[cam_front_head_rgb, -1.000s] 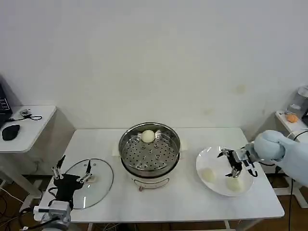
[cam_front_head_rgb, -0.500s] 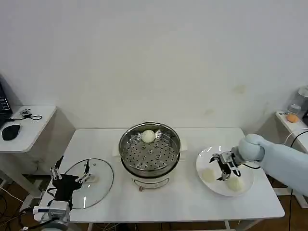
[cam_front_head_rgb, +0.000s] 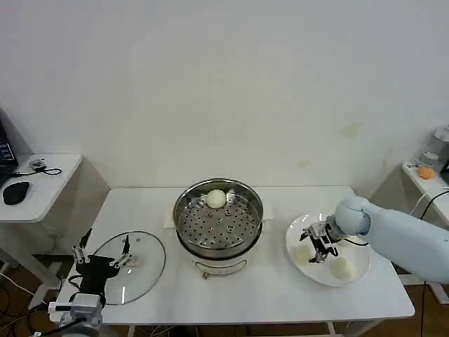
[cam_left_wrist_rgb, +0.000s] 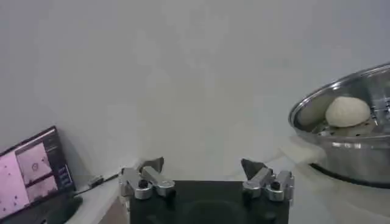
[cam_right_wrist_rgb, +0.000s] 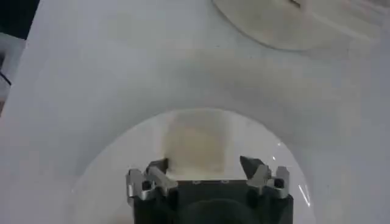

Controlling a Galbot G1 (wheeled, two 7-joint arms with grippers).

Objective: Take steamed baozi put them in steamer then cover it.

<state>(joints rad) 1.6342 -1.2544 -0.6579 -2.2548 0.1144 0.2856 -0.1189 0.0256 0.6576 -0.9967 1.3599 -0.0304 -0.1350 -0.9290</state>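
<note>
Right gripper open over plate, going for next baozi.
One bun already sat in steamer; two more on plate. Should centre jaws round the bun, squeeze gently. Left gripper open, parked by cover.

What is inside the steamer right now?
One steamed baozi sits on the steamer's perforated tray, at its far side; the remaining tray is bare holes. Whatever lies below the tray is hidden. The cover lies on the table.
</note>
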